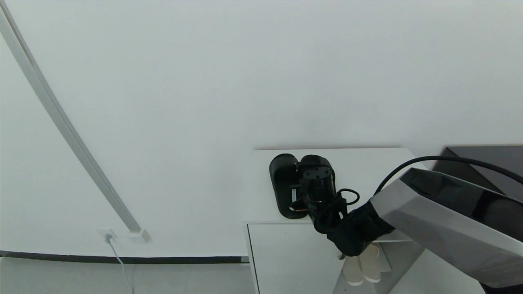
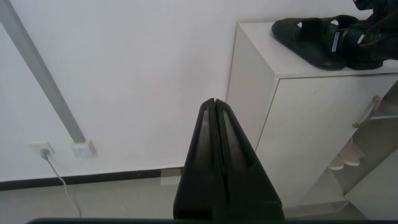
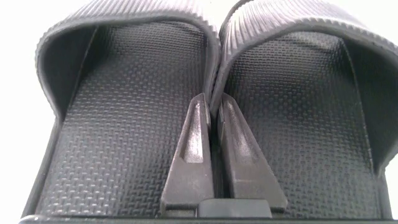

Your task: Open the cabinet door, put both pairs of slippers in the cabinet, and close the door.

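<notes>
Background: a plain white wall with a white cabinet standing against it.

1. Object. The black slippers lie side by side and touching on the cabinet top, near its front edge. They appear to rest on the surface; whether they are lifted clear cannot be told. Each has a ribbed upper band and a pebbled footbed.

2. Handling, judged. The pair is probably light moulded foam or rubber: flexible, not fragile, and grippy rather than slippery. The bands will flex under load, so the soles may sag or swing apart when carried. The best hold is where the two inner band walls meet, since one pinch there takes both slippers.

3. Right arm. The right claw reaches in from the front, over the heel ends and along the seam between the slippers. Its fingers are pressed together on the two adjoining inner band walls. The wrist is above the cabinet's front edge.

4. Cabinet. The right side of the front stands open. The white slippers sit on a shelf inside, below the right arm.

5. Left arm. The left claw is low, off the cabinet's left side and well apart from the slippers. Its fingers are pressed together with nothing between them.
</notes>
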Tool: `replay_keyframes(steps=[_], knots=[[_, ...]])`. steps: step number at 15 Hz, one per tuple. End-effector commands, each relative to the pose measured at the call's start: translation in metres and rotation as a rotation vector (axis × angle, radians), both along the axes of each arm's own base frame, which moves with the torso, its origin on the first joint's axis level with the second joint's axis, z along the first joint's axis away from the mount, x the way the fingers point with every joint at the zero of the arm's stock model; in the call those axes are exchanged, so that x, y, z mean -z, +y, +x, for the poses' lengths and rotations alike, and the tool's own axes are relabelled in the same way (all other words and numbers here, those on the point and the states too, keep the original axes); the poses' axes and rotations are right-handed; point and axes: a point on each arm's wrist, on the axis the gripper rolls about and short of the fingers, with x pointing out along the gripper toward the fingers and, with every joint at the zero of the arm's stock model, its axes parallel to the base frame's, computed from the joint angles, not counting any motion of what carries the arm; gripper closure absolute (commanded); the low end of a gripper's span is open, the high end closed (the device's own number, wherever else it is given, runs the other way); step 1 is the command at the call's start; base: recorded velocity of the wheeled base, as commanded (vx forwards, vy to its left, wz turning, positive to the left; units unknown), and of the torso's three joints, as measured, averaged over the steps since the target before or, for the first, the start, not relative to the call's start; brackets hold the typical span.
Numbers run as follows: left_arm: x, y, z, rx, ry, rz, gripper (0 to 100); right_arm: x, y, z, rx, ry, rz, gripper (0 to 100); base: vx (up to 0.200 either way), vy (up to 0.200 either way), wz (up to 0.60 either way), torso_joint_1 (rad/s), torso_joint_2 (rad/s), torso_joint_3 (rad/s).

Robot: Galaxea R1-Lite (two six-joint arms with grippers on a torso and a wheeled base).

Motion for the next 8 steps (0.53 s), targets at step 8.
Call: replay_keyframes(steps=[8], knots=[[0.000, 0.000, 0.000, 0.000, -0.001, -0.001, 100, -0.058, -0.038, -0.084, -0.149, 0.005, 0.028, 100, 0.000, 0.000, 0.00, 0.000, 0.00, 0.000]])
